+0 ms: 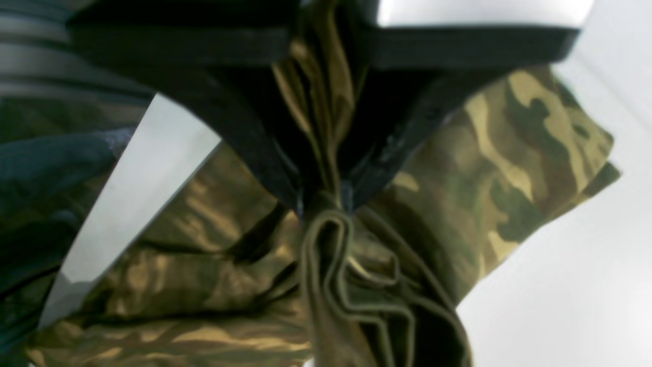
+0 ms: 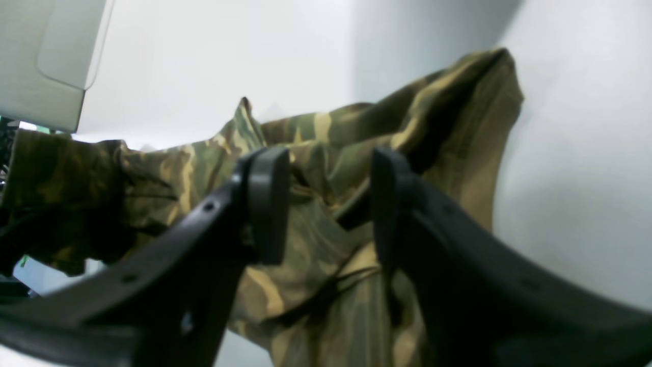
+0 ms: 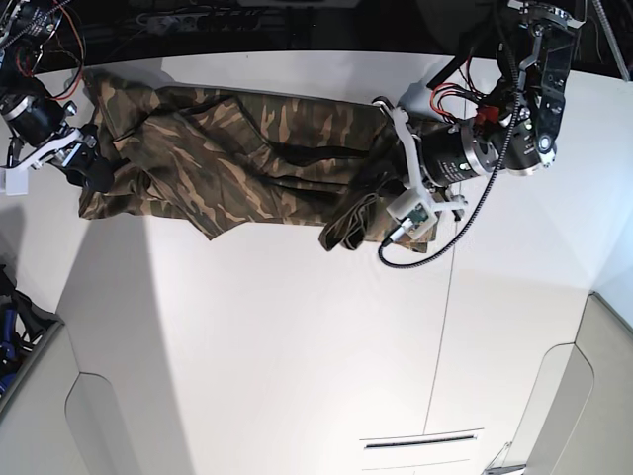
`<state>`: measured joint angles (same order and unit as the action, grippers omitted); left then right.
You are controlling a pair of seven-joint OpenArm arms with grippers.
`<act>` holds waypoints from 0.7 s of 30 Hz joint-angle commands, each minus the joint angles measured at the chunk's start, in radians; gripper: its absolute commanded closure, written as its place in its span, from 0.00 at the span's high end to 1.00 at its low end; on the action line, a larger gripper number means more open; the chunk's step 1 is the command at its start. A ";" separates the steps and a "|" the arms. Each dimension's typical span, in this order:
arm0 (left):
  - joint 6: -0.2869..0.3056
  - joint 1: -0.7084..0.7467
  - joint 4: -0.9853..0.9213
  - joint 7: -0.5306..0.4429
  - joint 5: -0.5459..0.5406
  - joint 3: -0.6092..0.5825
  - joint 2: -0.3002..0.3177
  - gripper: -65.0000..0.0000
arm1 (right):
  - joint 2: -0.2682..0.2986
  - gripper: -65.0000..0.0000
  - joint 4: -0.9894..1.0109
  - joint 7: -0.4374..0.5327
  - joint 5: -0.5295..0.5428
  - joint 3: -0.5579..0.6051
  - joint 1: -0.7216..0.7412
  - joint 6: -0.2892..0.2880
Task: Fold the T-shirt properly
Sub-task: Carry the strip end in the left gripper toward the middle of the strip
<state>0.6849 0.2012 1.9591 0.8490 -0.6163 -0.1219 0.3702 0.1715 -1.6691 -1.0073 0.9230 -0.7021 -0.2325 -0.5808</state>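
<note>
A: Step?

B: Early, I'd say. The T-shirt (image 3: 237, 158) is stretched long across the far side of the white table (image 3: 297, 346), bunched rather than flat. Looks like spreading or a first fold, nothing neat yet.

A: Left gripper?

B: Left gripper (image 1: 326, 199), on the base view's right, is clamped tight on a gathered wad of the cloth. The wrist view shows olive hem edges looped out just below the fingertips. That end of the shirt is rumpled and hangs in a small flap toward the table's middle.

A: Right gripper?

B: Right gripper (image 2: 326, 204) has its jaws standing apart, with camo cloth in the gap and behind it. The pads (image 2: 267, 204) aren't visibly pressing the fabric, so I can't call it a grip. In the base view it sits at the shirt's other end, at the table's edge.

A: Next move?

B: My guess: the right needs to close on its end, then both pull the cloth taut and lay it flat before any fold. The risk is the left's wad, several layers pinched together, which would fold in lumpy.

A: Shirt look?

B: Woodland camo, brown, olive, tan. Creased lengthwise, layers overlapping. Can't make out the collar or label here.
</note>
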 commanded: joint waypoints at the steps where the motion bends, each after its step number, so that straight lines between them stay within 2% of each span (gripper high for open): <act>1: -0.002 -0.013 0.014 -0.029 -0.013 -0.001 -0.003 0.00 | 0.014 0.40 -0.018 0.023 0.015 -0.006 0.008 -0.008; 2: -0.002 -0.013 0.010 -0.030 -0.011 -0.005 -0.011 0.02 | 0.014 0.40 -0.018 0.023 0.008 -0.006 0.008 -0.006; 5: -0.002 -0.013 -0.012 -0.033 -0.011 -0.016 -0.027 0.29 | 0.014 0.43 -0.018 0.023 -0.006 -0.008 0.008 0.002; 7: -0.004 -0.013 -0.032 -0.057 -0.012 -0.026 -0.027 0.48 | 0.014 0.53 -0.018 0.024 -0.019 -0.013 0.008 0.003; 8: -0.004 -0.013 -0.044 -0.073 -0.012 -0.032 -0.027 0.53 | 0.014 0.59 -0.018 0.028 -0.026 -0.018 0.008 0.005; 10: -0.004 -0.013 -0.060 -0.090 -0.015 -0.047 -0.027 0.54 | 0.014 0.68 -0.018 0.037 -0.037 -0.031 0.008 0.005; 21: -0.020 -0.013 -0.064 -0.090 -0.023 -0.087 -0.044 0.54 | 0.014 0.68 -0.004 0.039 -0.091 -0.062 0.007 0.009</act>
<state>0.6662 0.1993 1.8801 0.7845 -0.6201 -0.2119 0.3271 0.1715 -1.6619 -0.9848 0.8146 -0.7589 -0.2321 -0.5690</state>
